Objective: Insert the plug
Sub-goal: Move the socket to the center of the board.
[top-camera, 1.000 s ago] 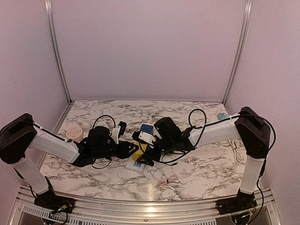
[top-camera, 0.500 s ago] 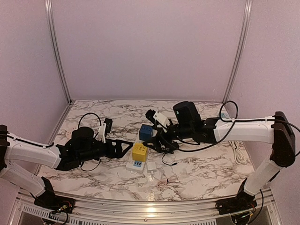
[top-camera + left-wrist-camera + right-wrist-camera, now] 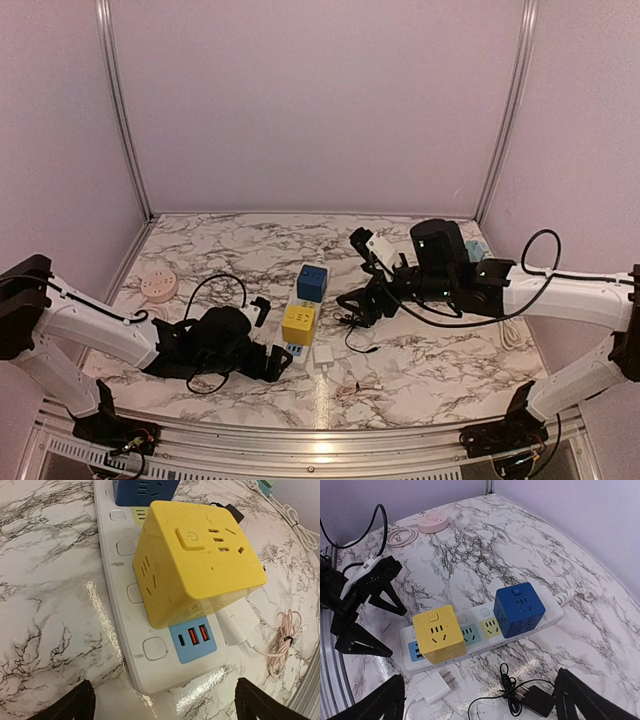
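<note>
A white power strip (image 3: 290,352) lies mid-table with a yellow cube adapter (image 3: 299,323) and a blue cube adapter (image 3: 313,282) seated on it. Beside its near end lie a white plug (image 3: 434,686), prongs sideways, and a black plug (image 3: 537,701) with a coiled cord. My left gripper (image 3: 278,358) is low at the strip's near end, open and holding nothing; its wrist view shows the yellow cube (image 3: 200,565) and strip (image 3: 155,650) ahead of the gripper (image 3: 164,681). Raised to the right of the strip, my right gripper (image 3: 481,675) is open and holds nothing.
A pink round socket (image 3: 158,285) with its cord sits at the left edge. A white cable (image 3: 510,325) and a teal item (image 3: 475,247) lie at the right. A thin pinkish cable (image 3: 280,645) is coiled near the white plug.
The left gripper opened and both drew away from the yellow cube, which stays on the strip. The left one dropped toward the near end; the right one pulled back to the right.
</note>
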